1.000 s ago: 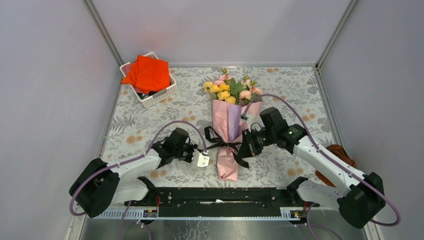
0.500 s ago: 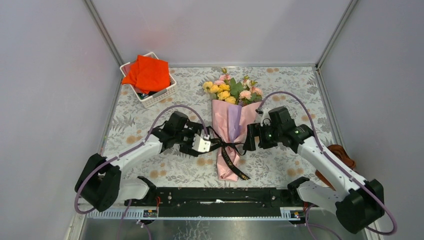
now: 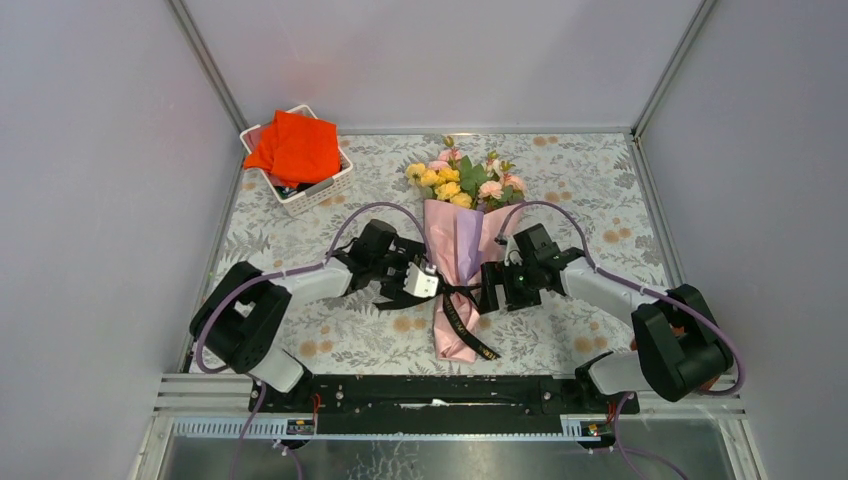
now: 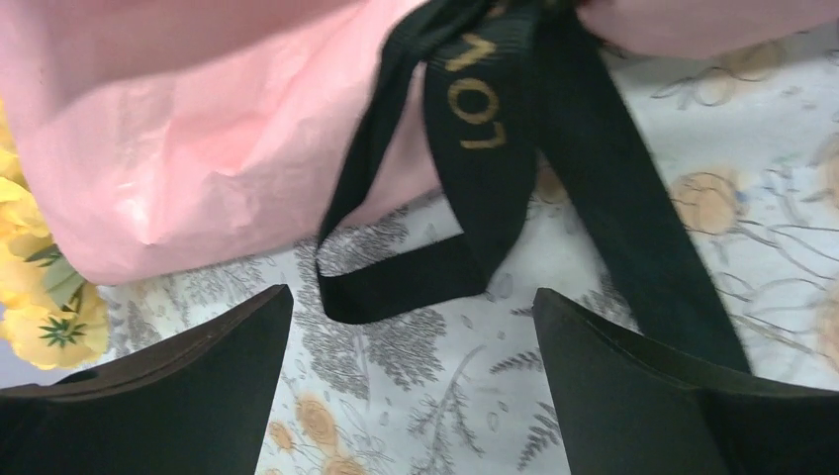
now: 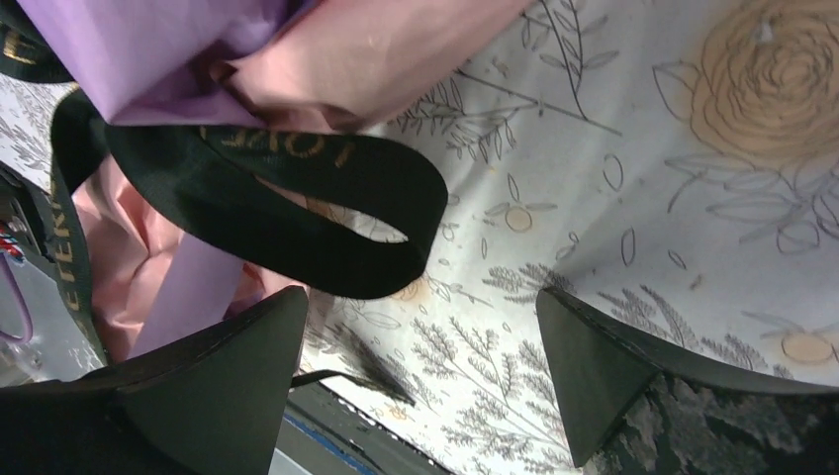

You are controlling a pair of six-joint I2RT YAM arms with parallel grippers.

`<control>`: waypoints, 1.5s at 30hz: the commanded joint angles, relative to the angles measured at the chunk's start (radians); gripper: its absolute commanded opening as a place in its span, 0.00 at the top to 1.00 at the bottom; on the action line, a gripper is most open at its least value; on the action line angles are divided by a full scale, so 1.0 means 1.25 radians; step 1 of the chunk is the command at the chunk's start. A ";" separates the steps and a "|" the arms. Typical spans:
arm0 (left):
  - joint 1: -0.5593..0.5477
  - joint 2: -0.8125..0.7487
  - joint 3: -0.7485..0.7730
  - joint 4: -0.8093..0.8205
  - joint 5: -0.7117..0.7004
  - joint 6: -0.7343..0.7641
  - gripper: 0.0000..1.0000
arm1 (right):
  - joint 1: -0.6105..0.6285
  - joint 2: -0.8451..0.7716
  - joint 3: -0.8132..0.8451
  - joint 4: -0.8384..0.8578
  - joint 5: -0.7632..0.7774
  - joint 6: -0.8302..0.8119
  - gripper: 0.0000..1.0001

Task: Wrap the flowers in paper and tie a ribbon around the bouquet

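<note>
Right at the middle of the table, the bouquet (image 3: 457,255) lies with its flowers (image 3: 460,180) toward 12 o'clock and the pinched end of the paper (image 3: 455,342) toward 6. Big change over the last second: both grippers were clamped on the ribbon (image 3: 455,310) and tugging outward, and now both have let go. So the left gripper (image 3: 430,285) sits at the bouquet's 9 o'clock and the right gripper (image 3: 492,286) at its 3 o'clock, each with fingers (image 4: 178,396) spread wide and nothing between them. Wrist views back that up: a slack black loop just lies on the tablecloth (image 4: 396,406) ahead of each open pair, touching neither. Ribbon's cinched round the cone's waist, one tail trailing toward 5 o'clock. My read: the bow isn't tied yet and the job's not finished. Both arms reach inward from either side, forearms pointing at the bouquet's waist, wrists low over the cloth.
</note>
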 commanded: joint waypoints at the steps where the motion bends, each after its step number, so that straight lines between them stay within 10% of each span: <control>1: -0.007 0.055 0.028 0.097 0.021 0.014 0.02 | 0.012 0.030 -0.006 0.119 -0.049 0.012 0.06; 6: -0.020 0.078 0.024 0.084 0.058 0.047 0.03 | 0.029 0.075 -0.002 0.181 -0.051 0.022 0.11; 9: -0.036 0.084 0.015 0.080 0.067 0.062 0.16 | 0.029 0.086 -0.001 0.223 -0.078 0.032 0.30; 14: -0.039 0.088 0.025 0.086 0.044 0.081 0.98 | 0.028 0.072 0.005 0.177 -0.089 0.027 0.87; 17: -0.005 0.096 0.032 0.139 0.020 0.091 1.00 | 0.028 0.046 -0.016 0.155 -0.092 0.033 1.00; 43: 0.088 0.155 0.042 0.148 0.033 0.200 1.00 | 0.022 -0.012 -0.116 0.095 -0.095 0.092 1.00; 45: 0.081 0.120 0.008 0.164 0.042 0.180 1.00 | 0.021 -0.028 -0.091 0.078 -0.096 0.065 0.83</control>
